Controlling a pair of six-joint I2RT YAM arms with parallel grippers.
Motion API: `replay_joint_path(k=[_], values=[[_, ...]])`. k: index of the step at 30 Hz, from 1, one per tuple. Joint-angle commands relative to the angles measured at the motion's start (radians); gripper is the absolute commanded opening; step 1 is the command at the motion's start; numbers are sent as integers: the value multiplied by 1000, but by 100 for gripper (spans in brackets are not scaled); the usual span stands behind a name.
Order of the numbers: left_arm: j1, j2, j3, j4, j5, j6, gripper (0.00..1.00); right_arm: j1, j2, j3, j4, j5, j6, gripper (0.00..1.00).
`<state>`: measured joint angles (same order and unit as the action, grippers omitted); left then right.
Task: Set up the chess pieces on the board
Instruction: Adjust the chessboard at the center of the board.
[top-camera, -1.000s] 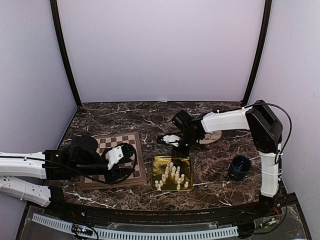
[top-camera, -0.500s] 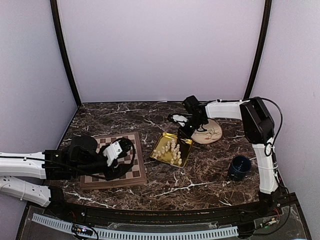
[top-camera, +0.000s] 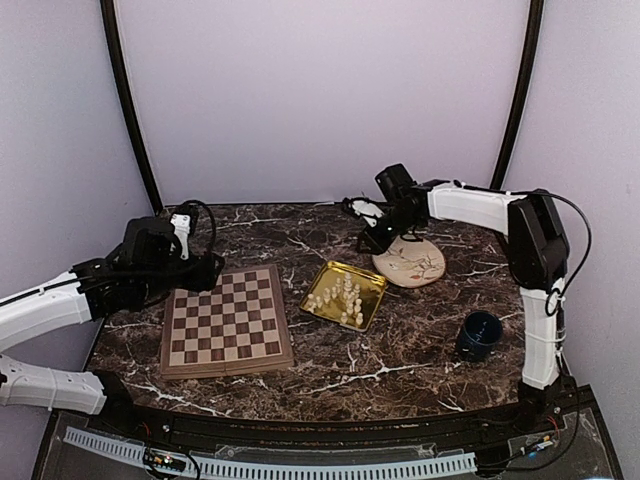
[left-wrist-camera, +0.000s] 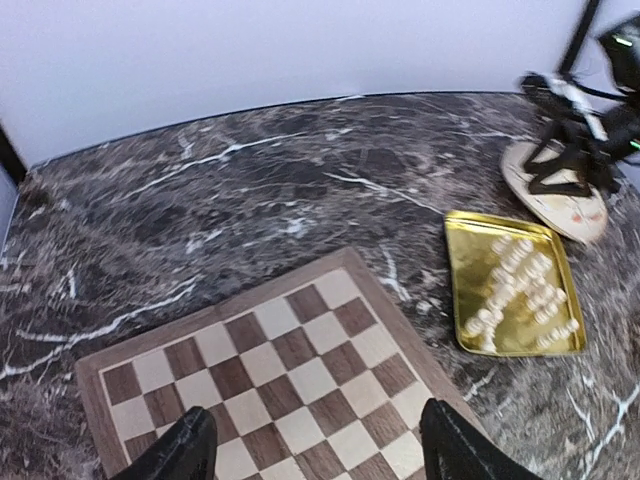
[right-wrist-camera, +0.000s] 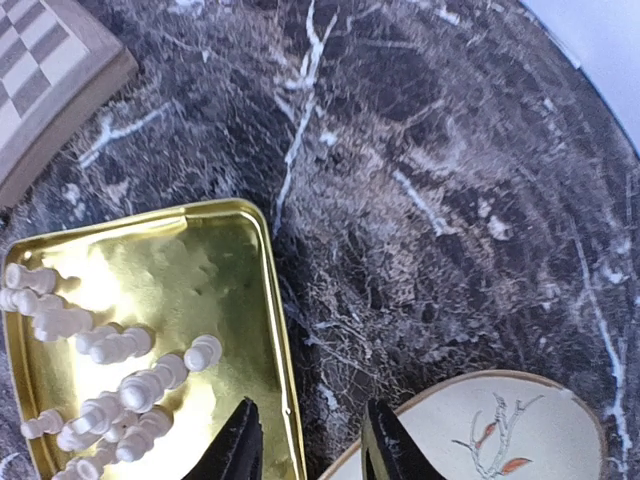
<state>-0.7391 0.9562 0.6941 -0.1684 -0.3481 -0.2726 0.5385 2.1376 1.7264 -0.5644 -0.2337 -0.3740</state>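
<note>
- Cream chess pieces (right-wrist-camera: 115, 345) lie in the gold tray (right-wrist-camera: 215, 280) beside our half-open, empty right claw (right-wrist-camera: 312, 415).
- Left claw (left-wrist-camera: 318, 420) gapes empty above the board (left-wrist-camera: 270, 380).
- Light, rolly things; we'd pinch mid-body.

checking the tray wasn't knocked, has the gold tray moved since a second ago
Yes. The gold tray slid back toward the plate and turned askew; it was level with the blue cup, now sits farther from the near edge.
</note>
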Motion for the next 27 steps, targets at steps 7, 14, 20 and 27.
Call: replay_joint_path(k=[7,14,20,27], values=[[502,221,111,-196,346,-241,73,114,-189,-44,-35,-168,26,38],[625,412,194,-287,407,-196,75,295,-160,-122,-3,-166,-22,39],[722,444,174,-295,412,-182,76,360,-88,-150,17,-139,-35,39],[741,484,109,-208,557,-171,77,418,2,-136,-22,-97,-87,38]])
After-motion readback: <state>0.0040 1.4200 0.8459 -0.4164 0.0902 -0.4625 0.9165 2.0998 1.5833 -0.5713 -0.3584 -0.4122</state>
